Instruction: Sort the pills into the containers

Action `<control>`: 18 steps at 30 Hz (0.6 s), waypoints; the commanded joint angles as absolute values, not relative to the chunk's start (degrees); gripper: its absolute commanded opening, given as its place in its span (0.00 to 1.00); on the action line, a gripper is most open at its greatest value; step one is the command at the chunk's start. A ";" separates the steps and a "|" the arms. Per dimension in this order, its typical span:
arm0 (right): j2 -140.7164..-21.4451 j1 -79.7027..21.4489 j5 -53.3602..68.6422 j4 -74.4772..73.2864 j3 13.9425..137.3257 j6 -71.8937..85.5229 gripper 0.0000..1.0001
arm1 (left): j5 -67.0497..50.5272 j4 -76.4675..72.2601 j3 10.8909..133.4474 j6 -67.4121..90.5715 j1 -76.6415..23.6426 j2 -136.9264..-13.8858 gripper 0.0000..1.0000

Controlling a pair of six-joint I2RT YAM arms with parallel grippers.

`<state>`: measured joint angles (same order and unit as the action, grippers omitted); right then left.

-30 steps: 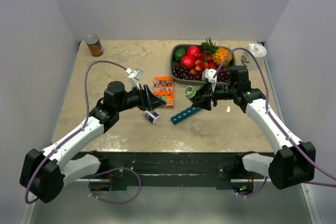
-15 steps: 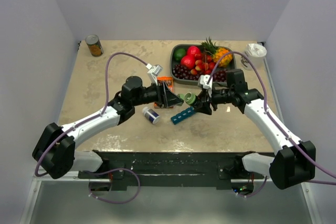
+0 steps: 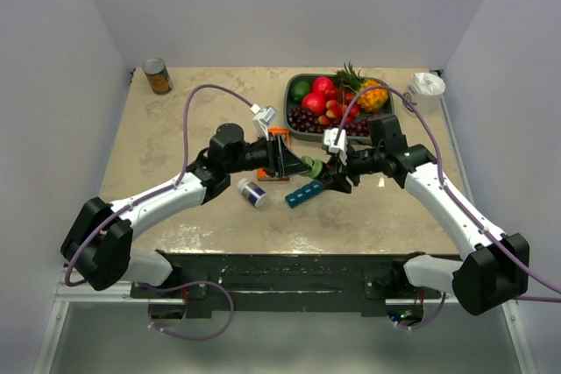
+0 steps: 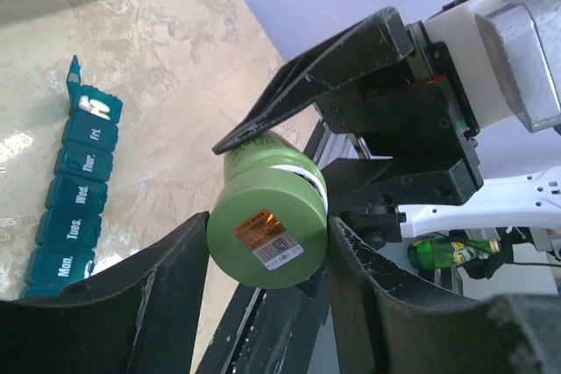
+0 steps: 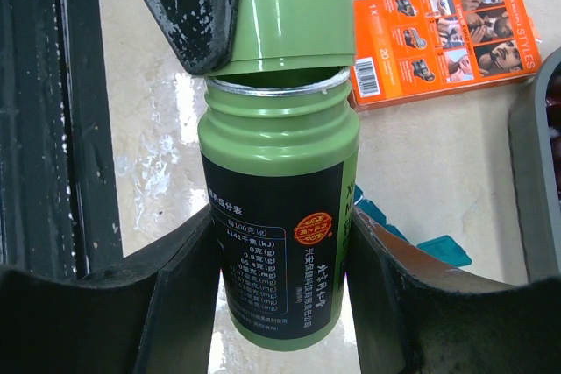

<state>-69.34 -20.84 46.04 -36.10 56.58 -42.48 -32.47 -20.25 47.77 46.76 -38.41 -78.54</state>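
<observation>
The containers (image 4: 74, 183) have one end compartment open, white pills (image 4: 96, 109) inside; right gripper (image 5: 279, 256) clamps the green bottle (image 5: 276, 155), left gripper (image 4: 267, 260) pinches its tilted cap (image 4: 267, 236)

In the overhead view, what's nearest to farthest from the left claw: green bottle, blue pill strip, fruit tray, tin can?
1. Green bottle, centre, its cap in the left claw's grip.
2. Pill strip, just nearer the robot.
3. Fruit tray, back right.
4. Tin can, back left corner.
</observation>
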 commanded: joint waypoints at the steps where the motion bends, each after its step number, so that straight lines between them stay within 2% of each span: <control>1: -69.70 -21.53 46.58 -36.47 60.47 -43.94 0.06 | -35.06 -19.34 50.10 44.47 -39.02 -78.92 0.07; 11: -70.49 -25.92 41.76 -38.32 60.56 -45.61 0.06 | -36.39 -16.70 51.94 43.16 -39.02 -79.89 0.06; 18: -70.66 -27.25 39.47 -39.82 62.05 -45.71 0.05 | -36.04 -7.84 54.67 39.38 -39.29 -81.21 0.06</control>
